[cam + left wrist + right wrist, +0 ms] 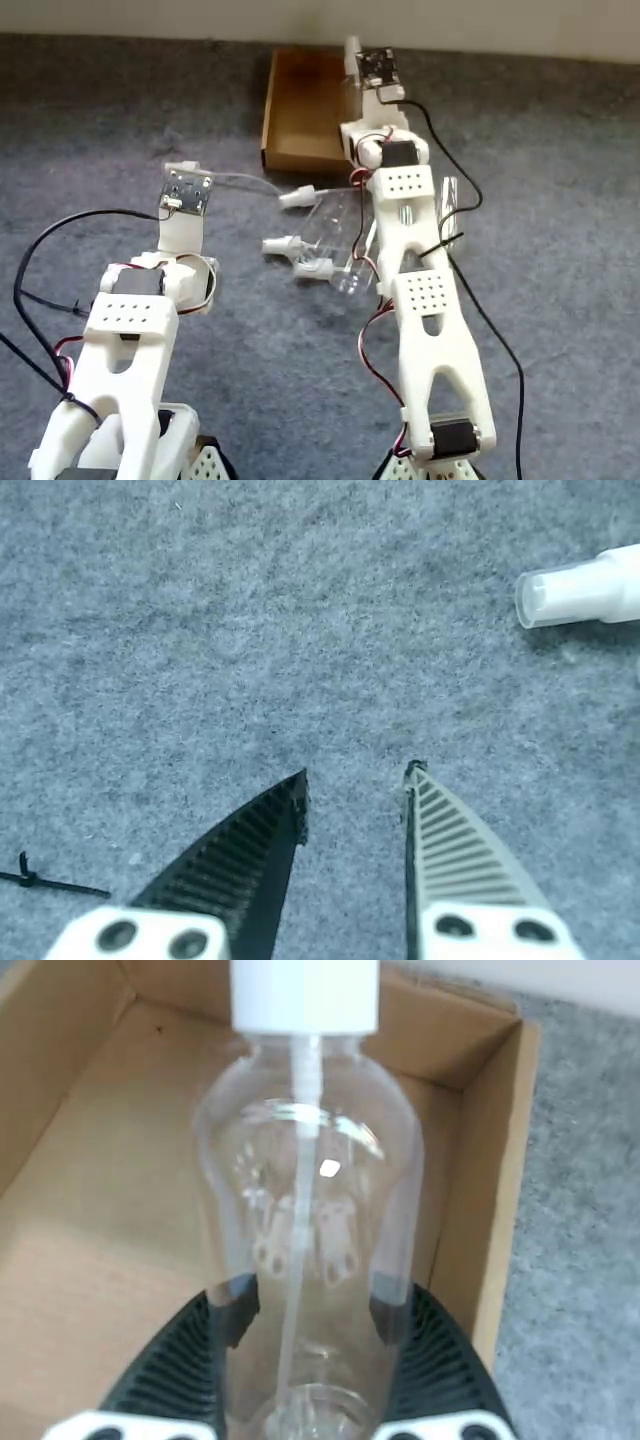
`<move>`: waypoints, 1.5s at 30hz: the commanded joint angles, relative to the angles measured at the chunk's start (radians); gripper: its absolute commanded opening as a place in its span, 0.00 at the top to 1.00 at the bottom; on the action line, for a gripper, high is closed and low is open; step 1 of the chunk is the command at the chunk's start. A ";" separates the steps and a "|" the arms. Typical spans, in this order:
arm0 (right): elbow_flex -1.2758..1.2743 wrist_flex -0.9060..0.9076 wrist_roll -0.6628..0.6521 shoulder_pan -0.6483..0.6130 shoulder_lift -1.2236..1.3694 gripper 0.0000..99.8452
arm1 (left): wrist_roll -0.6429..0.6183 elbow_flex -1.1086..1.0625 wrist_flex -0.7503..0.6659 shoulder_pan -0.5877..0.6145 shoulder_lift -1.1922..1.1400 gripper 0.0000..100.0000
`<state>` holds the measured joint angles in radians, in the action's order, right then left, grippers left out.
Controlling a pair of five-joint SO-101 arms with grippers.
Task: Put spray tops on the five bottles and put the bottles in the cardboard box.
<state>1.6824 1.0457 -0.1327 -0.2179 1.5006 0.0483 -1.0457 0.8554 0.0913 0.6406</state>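
Early days: one capped bottle point(305, 1190) clamped in right jaws above the bare-looking cardboard box point(90, 1210); left jaws open, empty, loose spray top point(585, 585) ahead.

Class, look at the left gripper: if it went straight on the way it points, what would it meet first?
Probably the bare carpet. Nothing lies ahead of the left gripper, which is open; the spray top sits off to one side of that line.

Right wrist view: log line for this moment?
right gripper: shut on bottle | spray top on | over cardboard box | left gripper: open, empty
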 commanded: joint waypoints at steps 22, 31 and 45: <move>0.081 -0.398 0.147 0.036 -0.122 1.00 | 0.009 0.007 -0.014 -0.018 0.008 0.84; -0.019 -0.995 0.034 -0.015 0.088 1.00 | 0.009 0.007 -0.014 -0.018 0.008 0.84; -0.222 -1.067 0.029 0.004 0.091 0.96 | 0.009 0.007 -0.014 -0.016 0.008 0.84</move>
<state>1.4538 0.0038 -0.0898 -0.2225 1.6141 0.0483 -1.0457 0.8554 0.0913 0.6406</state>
